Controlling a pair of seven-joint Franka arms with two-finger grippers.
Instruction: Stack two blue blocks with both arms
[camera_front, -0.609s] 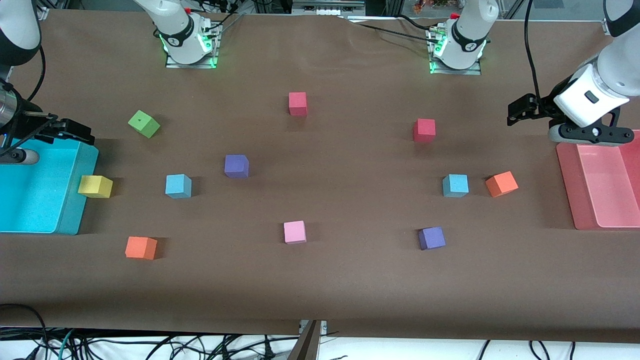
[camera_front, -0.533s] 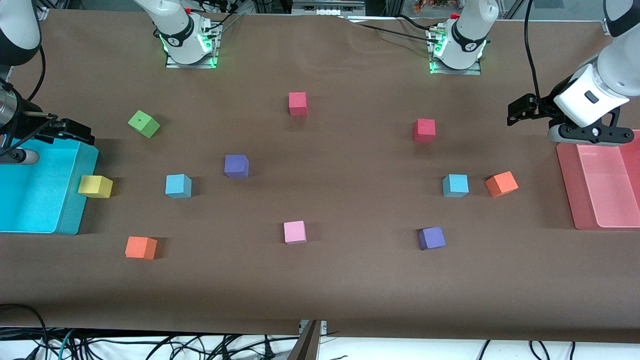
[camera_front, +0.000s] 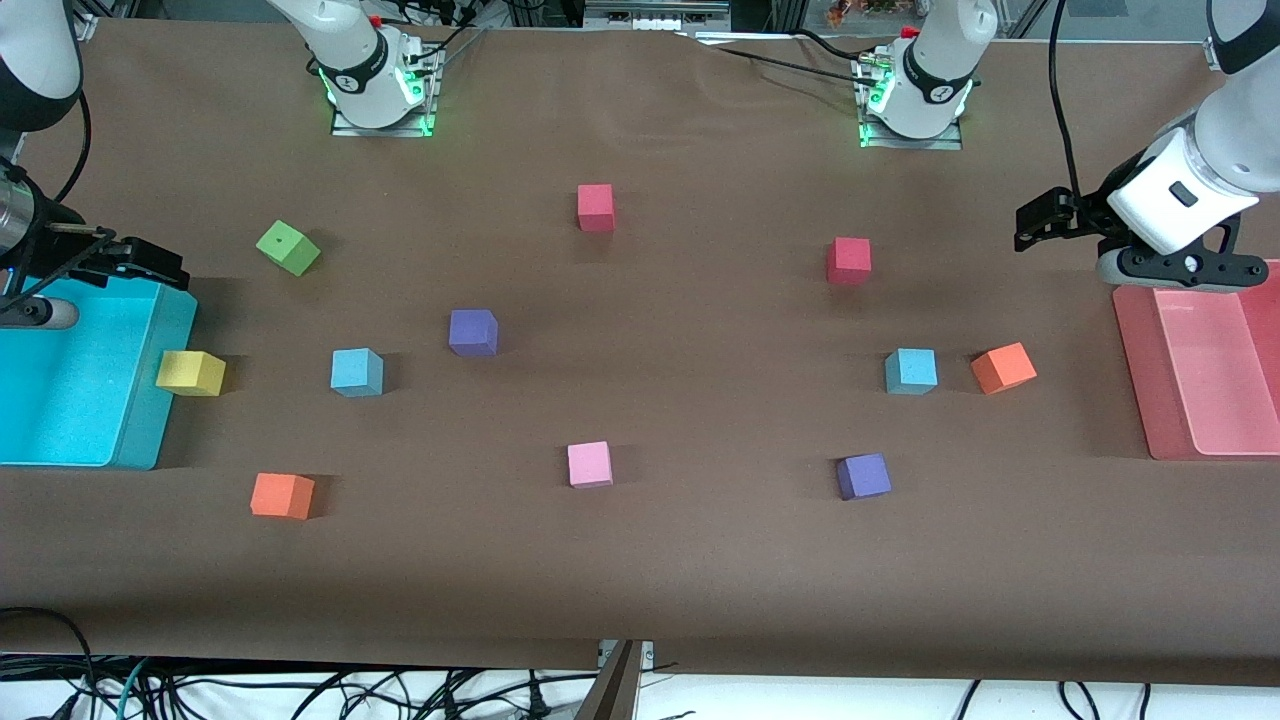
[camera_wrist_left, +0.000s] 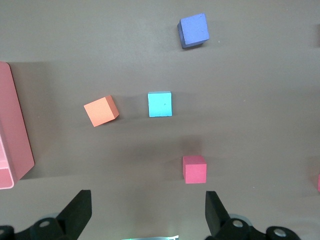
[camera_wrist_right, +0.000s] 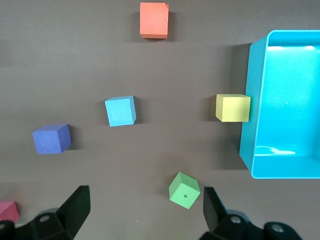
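Left pincer (camera_wrist_left: 145, 217): jaws wide apart, empty, hanging over the tabletop (camera_front: 700, 560) beside the pink tray (camera_front: 1135, 370). Right pincer (camera_wrist_right: 142, 215): likewise spread, empty, over the edge of the cyan bin (camera_front: 150, 400).

Blue blocks: one (camera_front: 911, 371) toward the left arm's end, just beside an orange cube (camera_front: 1003, 367); the other (camera_front: 357, 372) toward the right arm's end, between a yellow cube (camera_front: 190, 372) and a purple cube (camera_front: 473, 332). Well apart, neither stacked.

Risk: the orange neighbour likely gets nudged during a grab, and purple could be mistaken for blue.
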